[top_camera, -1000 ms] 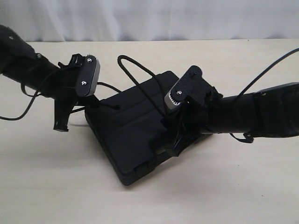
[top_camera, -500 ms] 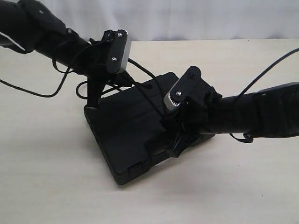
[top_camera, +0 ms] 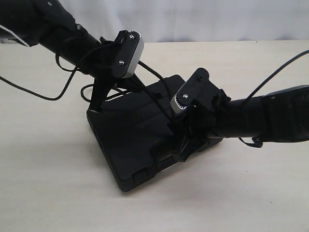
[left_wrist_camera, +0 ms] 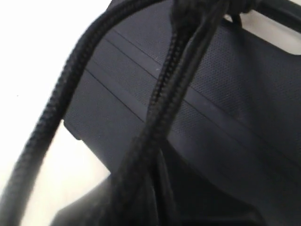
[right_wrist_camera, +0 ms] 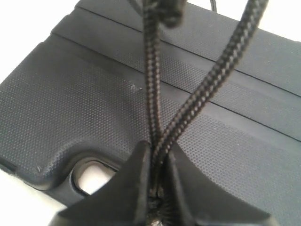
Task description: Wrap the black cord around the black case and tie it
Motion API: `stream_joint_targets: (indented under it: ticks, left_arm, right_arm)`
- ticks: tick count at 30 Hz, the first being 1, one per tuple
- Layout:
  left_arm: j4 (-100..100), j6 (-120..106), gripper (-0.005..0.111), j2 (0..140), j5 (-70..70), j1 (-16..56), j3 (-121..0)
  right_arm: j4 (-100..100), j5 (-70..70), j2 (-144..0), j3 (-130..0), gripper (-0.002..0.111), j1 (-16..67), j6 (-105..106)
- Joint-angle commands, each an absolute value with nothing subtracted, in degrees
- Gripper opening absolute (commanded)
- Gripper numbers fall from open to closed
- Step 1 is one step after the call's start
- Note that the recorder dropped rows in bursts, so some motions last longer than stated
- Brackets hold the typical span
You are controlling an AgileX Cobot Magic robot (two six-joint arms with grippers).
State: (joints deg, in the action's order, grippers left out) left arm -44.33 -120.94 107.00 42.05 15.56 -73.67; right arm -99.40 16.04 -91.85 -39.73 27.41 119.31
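Observation:
The black case [top_camera: 128,140] lies flat on the table, slightly askew. My right gripper [top_camera: 186,146] hangs over its right edge, shut on two strands of the black cord [right_wrist_camera: 153,84] that rise from between its fingers [right_wrist_camera: 157,155] above the grooved lid [right_wrist_camera: 70,103], beside the handle slot [right_wrist_camera: 91,176]. My left gripper [top_camera: 98,99] points down at the case's far left corner. The cord [top_camera: 154,77] runs taut from it across the lid toward the right gripper. In the left wrist view the cord's strands [left_wrist_camera: 169,94] fill the frame over the case [left_wrist_camera: 244,94] and run into the dark jaws.
Glossy robot cables [top_camera: 29,93] hang beside the left arm and the right arm [top_camera: 275,72]. The beige table [top_camera: 58,188] surrounds the case, with a white backdrop behind it.
My left arm swung up and rightward from the table left of the case to its far left corner, drawing the standing cord loop tighter. The right gripper held still.

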Motion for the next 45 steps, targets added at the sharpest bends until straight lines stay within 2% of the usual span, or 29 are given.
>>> stream_joint_targets:
  ticks: [1, 9, 12, 15, 21, 23, 29, 38, 45]
  left_arm:
    - [-45.51, -122.71, 0.0, 106.15, 44.39, 16.01, -74.1]
    - [-51.38, -122.71, 0.0, 105.13, 46.94, 16.01, -74.1]
    - [-52.96, -122.71, 0.0, 105.13, 48.28, 16.01, -74.1]
    - [-54.92, -122.71, 0.0, 105.13, 49.39, 16.01, -74.1]
    - [-60.37, -122.71, 0.0, 105.13, 49.5, 16.01, -74.1]
    - [-63.92, -122.71, 0.0, 105.13, 49.59, 16.01, -74.1]
    - [-65.65, -122.71, 0.0, 105.13, 49.33, 16.01, -74.1]
    - [-66.21, -122.71, 0.0, 105.13, 49.45, 16.01, -74.1]
    - [-70.75, -122.71, 0.0, 105.13, 50.6, 16.01, -74.1]
  right_arm:
    - [-99.7, 15.9, -91.35, -39.88, 0.004, 27.15, 119.04]
    - [-99.7, 16.3, -91.35, -39.88, 0.005, 27.15, 117.13]
    - [-99.7, 16.3, -91.35, -39.88, 0.012, 27.15, 116.69]
    - [-99.7, 16.3, -91.35, -39.88, 0.024, 27.15, 115.01]
    - [-99.7, 11.77, -89.66, -39.88, 0.065, 27.15, 106.52]
    - [-99.7, 8.85, -86.84, -39.5, 0.072, 27.15, 105.99]
    - [-99.55, 8.68, -75.74, -36.01, 0.069, 27.15, 105.99]
    - [-99.55, 12.1, -67.73, -37.67, 0.039, 27.15, 100.51]
    - [-95.31, 16.7, -71.33, -43.07, 0.038, 25.84, 95.32]
